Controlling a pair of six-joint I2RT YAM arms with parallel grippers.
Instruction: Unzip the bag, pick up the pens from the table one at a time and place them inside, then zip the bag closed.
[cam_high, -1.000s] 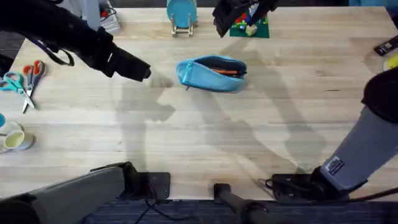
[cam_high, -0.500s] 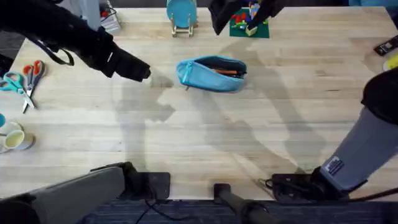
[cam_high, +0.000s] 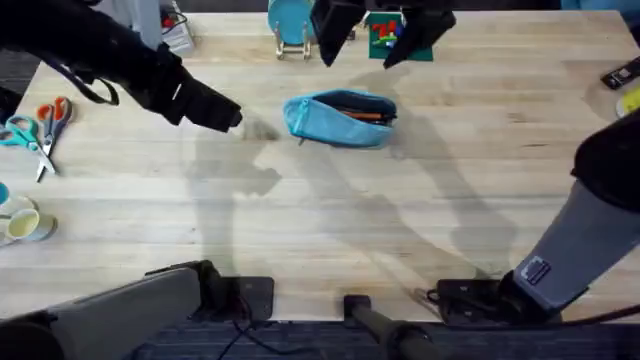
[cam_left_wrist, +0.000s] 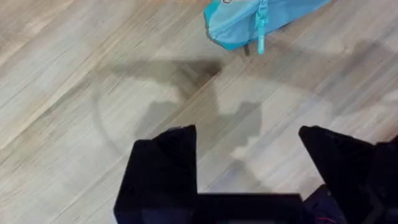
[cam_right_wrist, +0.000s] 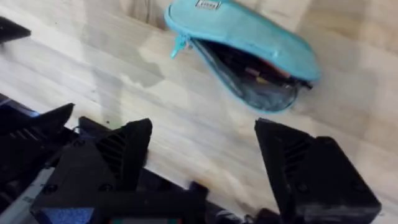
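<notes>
Item: the bag, a light blue soft fabric pouch, elongated oval, lay on the table of pale joined planks. All placements below are given relative to the bag.

Hidden or unclear: in my left wrist view the bag was cut off by the frame, leaving one rounded end and a teal pull tab hanging against it. In my right wrist view the interior of the bag was dark; how many items lay inside I could not tell. My right arm's upper section showed large and blurred at the overhead view's near right edge.

Contents: the zipper mouth stood open along the top. The pens showed as a thin orange streak inside the opening, lying lengthwise along the pouch.

My left gripper sat to the left of the bag, apart from it, above bare wood. Its black fingers were spread wide with nothing between them.

My right gripper hung beyond the bag's far side, raised off the surface. Its black fingers were parted widely, with only the tabletop and the pouch visible in the gap; it gripped nothing.

Also noted: orange-handled scissors far left of the bag; a round teal disc on a metal stand behind it.
</notes>
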